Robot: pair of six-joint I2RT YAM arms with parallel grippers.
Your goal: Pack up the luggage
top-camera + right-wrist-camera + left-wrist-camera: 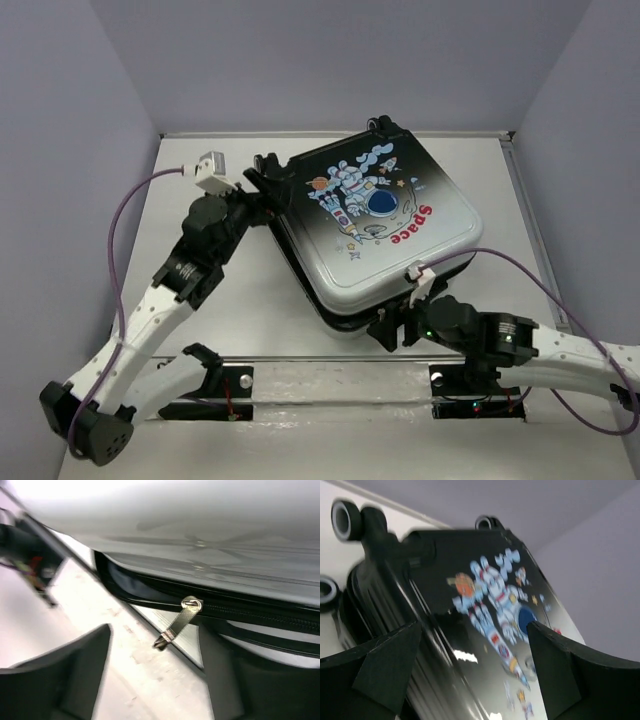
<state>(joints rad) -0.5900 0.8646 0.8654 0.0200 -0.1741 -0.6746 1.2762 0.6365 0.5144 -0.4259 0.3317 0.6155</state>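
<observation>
The white desk (235, 315) holds the luggage (375, 225). It lies flat with the astronaut picture up, a bit to the right and toward the far side. The left pincer (262, 183) is at its left side by the black wheels (345, 519), fingers apart. The right pincer (388, 330) is at its near edge, fingers apart too, with the small silver zipper tab (177, 622) hanging between them.

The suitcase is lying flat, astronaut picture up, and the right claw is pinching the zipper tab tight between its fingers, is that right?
Not quite. The suitcase does lie flat, astronaut picture up, but the right claw is open and is not pinching anything. The zipper tab hangs free, untouched. The right wrist view shows it.
</observation>
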